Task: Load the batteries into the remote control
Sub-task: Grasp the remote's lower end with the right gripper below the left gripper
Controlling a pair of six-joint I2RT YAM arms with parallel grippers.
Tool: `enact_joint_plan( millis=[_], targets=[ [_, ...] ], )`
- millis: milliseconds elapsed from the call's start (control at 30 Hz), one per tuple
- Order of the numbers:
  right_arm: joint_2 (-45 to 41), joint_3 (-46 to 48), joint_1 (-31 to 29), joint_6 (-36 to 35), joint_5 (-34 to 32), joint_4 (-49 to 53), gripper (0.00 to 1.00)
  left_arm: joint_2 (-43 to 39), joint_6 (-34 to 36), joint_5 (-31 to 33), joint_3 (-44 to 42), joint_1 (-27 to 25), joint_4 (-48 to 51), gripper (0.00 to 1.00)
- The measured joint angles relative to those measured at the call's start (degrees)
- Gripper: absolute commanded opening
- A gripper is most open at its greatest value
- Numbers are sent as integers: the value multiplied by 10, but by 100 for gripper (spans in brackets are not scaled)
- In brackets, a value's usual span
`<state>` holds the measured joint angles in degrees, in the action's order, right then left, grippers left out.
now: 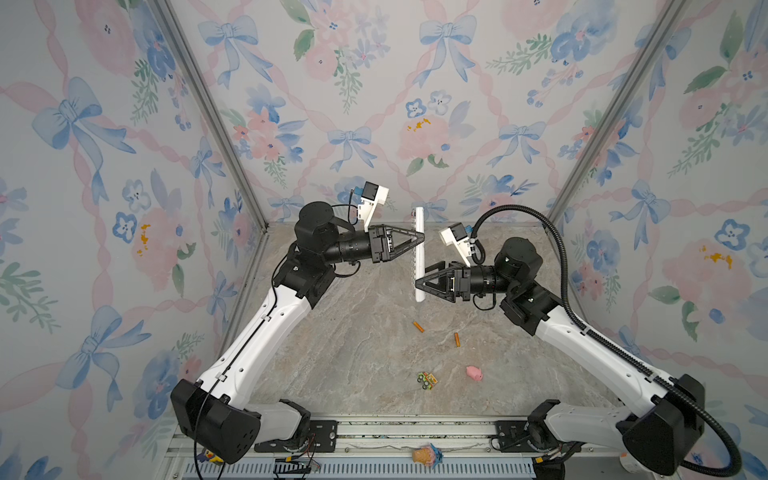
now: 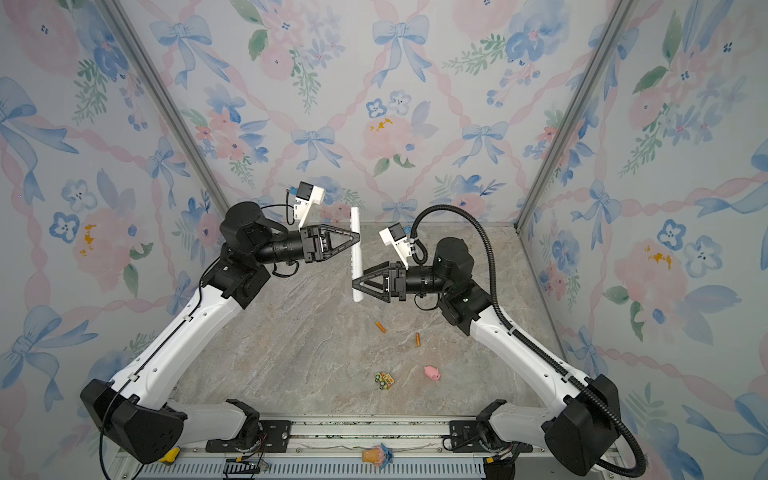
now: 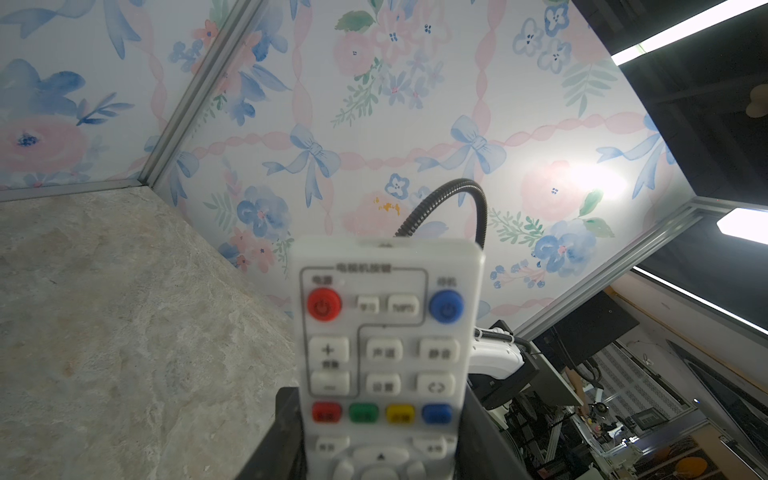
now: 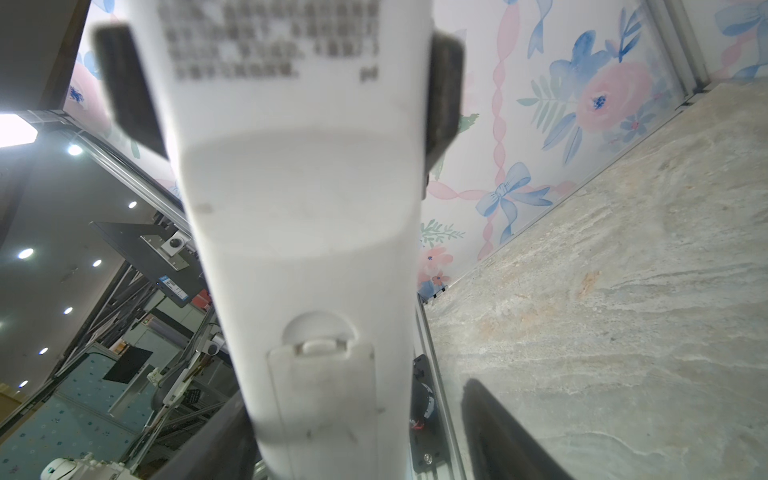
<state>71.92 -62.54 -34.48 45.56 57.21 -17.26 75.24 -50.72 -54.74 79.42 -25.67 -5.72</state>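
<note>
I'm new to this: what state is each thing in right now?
remote: in the air, on edge, buttons toward the left arm.
battery cover: closed, on the remote.
batteries: loose on the table, apart.
left jaws: shut on the remote's sides.
right jaws: open, astride the remote's near end.
pig: on the table, untouched.
</note>
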Motion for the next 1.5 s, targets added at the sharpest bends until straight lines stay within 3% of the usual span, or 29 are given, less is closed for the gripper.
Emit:
enact_joint_plan(
  millis=[333, 533, 767, 867, 900, 1100, 1333, 1500],
  targets=[
    [0, 0, -1, -4, 1, -1, 52, 0, -2, 19, -8, 2, -14, 7],
    [0, -4, -1, -17, 1, 11, 38, 0, -4, 27, -12, 2, -18, 18],
    [-2, -20, 12, -61, -7, 79, 24, 0, 11, 54, -17, 1, -4, 65],
    [-7, -22, 19, -94, -18, 128, 19, -1, 17, 90, -28, 2, -2, 96],
    [-8, -23, 22, -104, -23, 143, 17, -1, 22, 101, -32, 3, 0, 98],
    [-13, -48, 29, -178, -73, 248, 5, -4, 36, 166, -42, 2, 32, 98],
    [-16, -83, 35, -256, -196, 365, 0, -30, 49, 252, -37, -2, 82, 98],
    [-15, -95, 40, -283, -271, 417, 0, -31, 58, 307, -14, -34, 128, 94]
  ],
)
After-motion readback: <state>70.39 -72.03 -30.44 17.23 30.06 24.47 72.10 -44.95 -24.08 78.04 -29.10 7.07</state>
